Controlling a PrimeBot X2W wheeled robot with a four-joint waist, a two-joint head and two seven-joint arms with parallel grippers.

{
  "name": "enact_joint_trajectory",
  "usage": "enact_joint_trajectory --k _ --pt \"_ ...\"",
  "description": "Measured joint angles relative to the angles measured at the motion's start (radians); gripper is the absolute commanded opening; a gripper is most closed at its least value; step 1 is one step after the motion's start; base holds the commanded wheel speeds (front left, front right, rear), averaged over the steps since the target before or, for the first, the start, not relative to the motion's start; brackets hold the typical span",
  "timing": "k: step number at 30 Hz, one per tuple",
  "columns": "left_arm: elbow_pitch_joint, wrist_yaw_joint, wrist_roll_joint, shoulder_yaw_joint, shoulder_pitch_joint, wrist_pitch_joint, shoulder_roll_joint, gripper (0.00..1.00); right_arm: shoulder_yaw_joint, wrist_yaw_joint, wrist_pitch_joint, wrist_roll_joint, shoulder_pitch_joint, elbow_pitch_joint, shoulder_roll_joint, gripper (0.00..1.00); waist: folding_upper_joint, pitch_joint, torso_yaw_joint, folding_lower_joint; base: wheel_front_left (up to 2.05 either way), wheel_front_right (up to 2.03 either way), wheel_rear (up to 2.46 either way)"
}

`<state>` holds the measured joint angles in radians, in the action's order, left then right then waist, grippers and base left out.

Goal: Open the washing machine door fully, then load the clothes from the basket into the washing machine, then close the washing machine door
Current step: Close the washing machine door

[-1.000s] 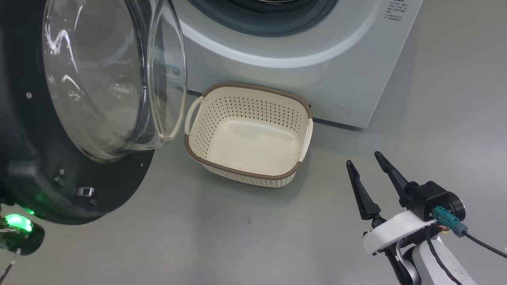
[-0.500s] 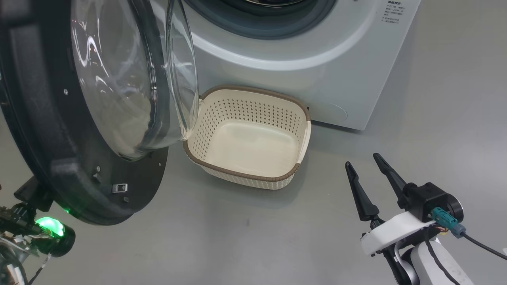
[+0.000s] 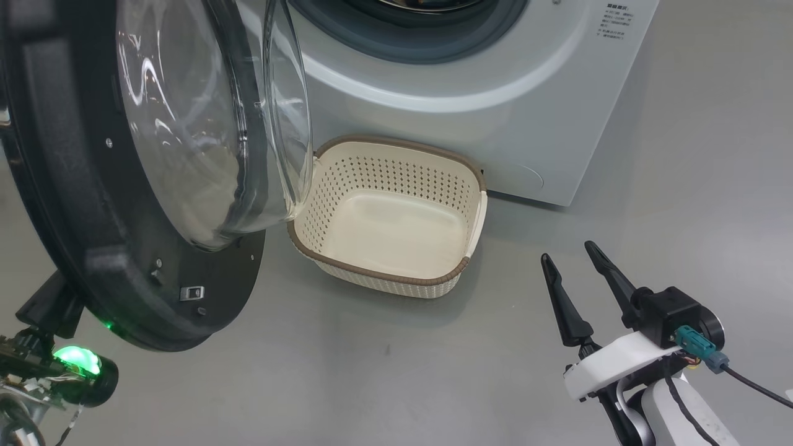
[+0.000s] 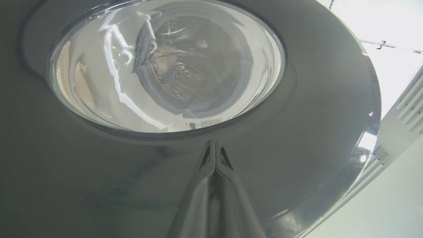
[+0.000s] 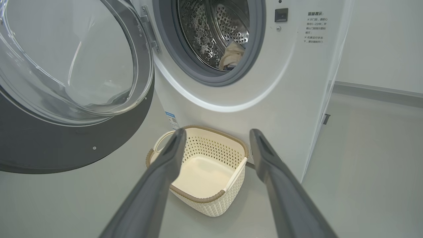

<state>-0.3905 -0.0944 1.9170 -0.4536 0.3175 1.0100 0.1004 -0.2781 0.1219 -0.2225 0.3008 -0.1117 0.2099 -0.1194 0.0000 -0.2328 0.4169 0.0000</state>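
Observation:
The washing machine door [image 3: 74, 204] stands partly open at the left, its glass bowl [image 3: 186, 124] overhanging the left end of the basket [image 3: 390, 223]. The cream basket is empty on the floor before the white washing machine [image 3: 471, 124]. A cream and bluish bundle of clothes [image 5: 232, 54] lies inside the steel drum. My left gripper [image 4: 214, 143] is shut, its tips against the door's dark outer face [image 4: 314, 115] just below the glass. My right gripper [image 3: 567, 251] hangs open and empty to the right of the basket, its fingers [image 5: 165, 165] pointing toward the basket [image 5: 211, 205].
My left wrist with a green light [image 3: 74, 362] sits at the lower left, behind the door's bottom edge. Grey floor [image 3: 372, 371] lies between the door, the basket and my right arm. A white wall [image 5: 380, 43] runs to the right of the machine.
The door has swung right toward the machine and now covers the basket's left handle. My left wrist has followed it rightward. The right gripper has stayed put and open.

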Motion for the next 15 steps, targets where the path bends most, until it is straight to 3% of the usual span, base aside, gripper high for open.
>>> enact_joint_trajectory --k 11,12,13,15 --pt "0.037 -0.016 -0.019 -0.060 -0.037 -0.091 -0.023 0.00 0.001 0.000 -0.004 0.007 0.003 0.016 0.001 1.00 0.0000 0.023 0.011 0.0000 0.00 0.00 0.00" --pt "0.042 -0.018 -0.020 -0.066 -0.039 -0.102 -0.024 0.09 0.001 0.000 -0.005 0.007 0.005 0.017 0.001 1.00 0.0000 0.026 0.012 0.0000 0.00 0.00 0.00" --pt "0.046 -0.018 -0.021 -0.071 -0.041 -0.112 -0.024 0.36 0.000 0.000 -0.005 0.007 0.005 0.018 0.002 1.00 0.0000 0.029 0.014 0.0000 0.00 0.00 0.00" --pt "0.052 -0.021 -0.026 -0.087 -0.046 -0.132 -0.027 1.00 -0.002 0.000 -0.005 0.007 0.009 0.019 0.004 1.00 0.0000 0.035 0.016 0.0000 0.00 0.00 0.00"
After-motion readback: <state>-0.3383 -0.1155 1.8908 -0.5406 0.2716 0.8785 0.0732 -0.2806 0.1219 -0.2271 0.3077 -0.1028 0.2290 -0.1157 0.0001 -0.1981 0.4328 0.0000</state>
